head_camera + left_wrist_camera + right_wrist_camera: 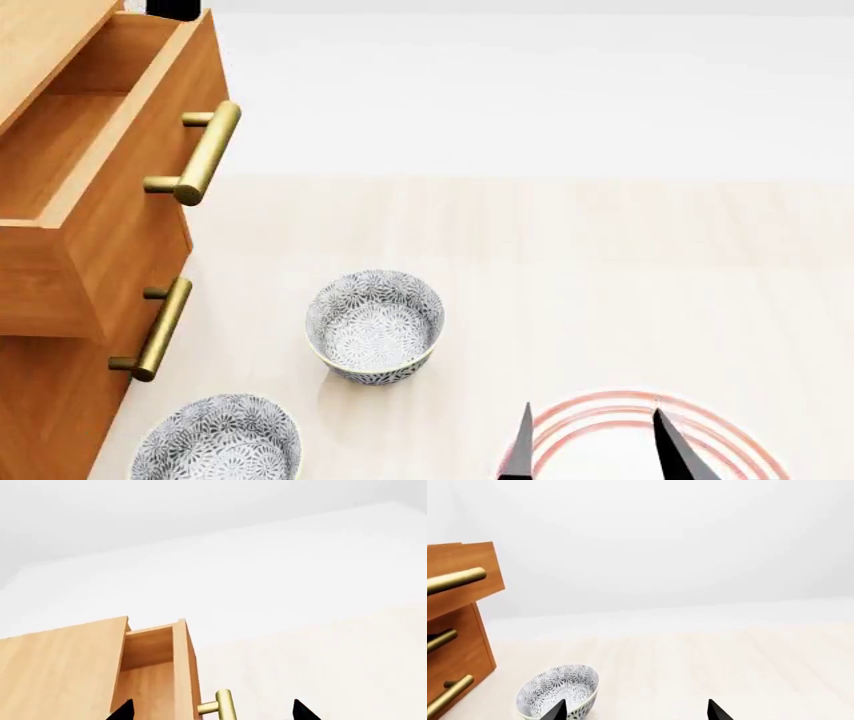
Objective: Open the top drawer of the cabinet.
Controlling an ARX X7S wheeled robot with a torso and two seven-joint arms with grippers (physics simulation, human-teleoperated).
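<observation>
Top drawer pulled well out of the cabinet at far left, lighter box inside showing, brass handle free of any grip. Left gripper jaws spread wide and empty, handle end between the tips. Right gripper likewise spread and empty at near right above a red-ringed plate, two patterned bowls on the floor between.

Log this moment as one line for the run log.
top drawer: pulled out of cabinet | left gripper: open, off handle | right gripper: open, empty, over plate
</observation>
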